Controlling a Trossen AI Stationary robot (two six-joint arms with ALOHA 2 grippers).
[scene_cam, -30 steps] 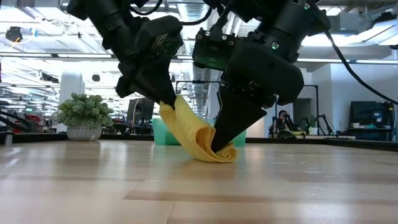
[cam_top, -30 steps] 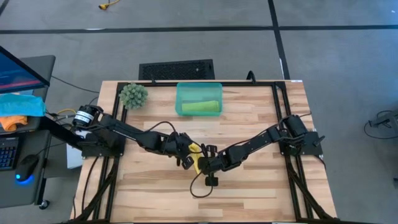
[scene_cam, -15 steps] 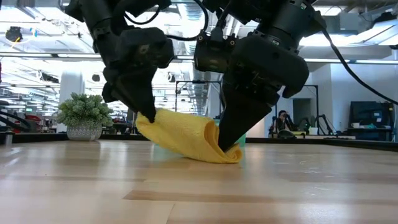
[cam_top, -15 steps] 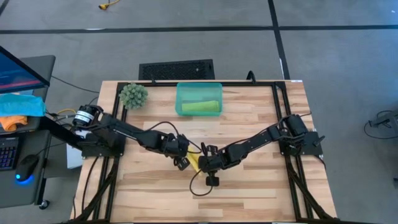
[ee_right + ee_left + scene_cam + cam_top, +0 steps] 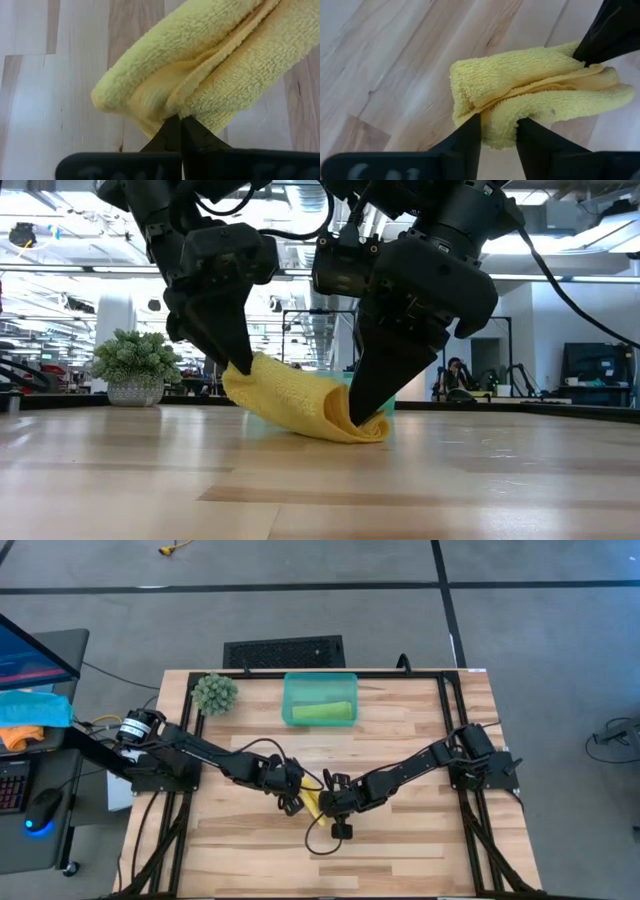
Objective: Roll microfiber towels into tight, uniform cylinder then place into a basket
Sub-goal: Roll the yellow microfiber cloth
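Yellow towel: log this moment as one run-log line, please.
yellow towel: loosely rolled, mid-table | left gripper: open, straddling one end | right gripper: shut on other end | green towel: in basket

Layout around the basket [image 5: 320,698], at the table's [image 5: 400,850] far edge

One towel [image 5: 324,712] lies in the basket; plant ball [image 5: 214,693] just left of it; second towel [image 5: 300,402] nearer, mid-table, between left gripper [image 5: 237,366] and right gripper [image 5: 360,416], which touch it.

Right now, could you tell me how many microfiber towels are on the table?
2: the yellow towel at mid-table between the left gripper and right gripper; the green towel in the basket. Others may be hidden underneath.
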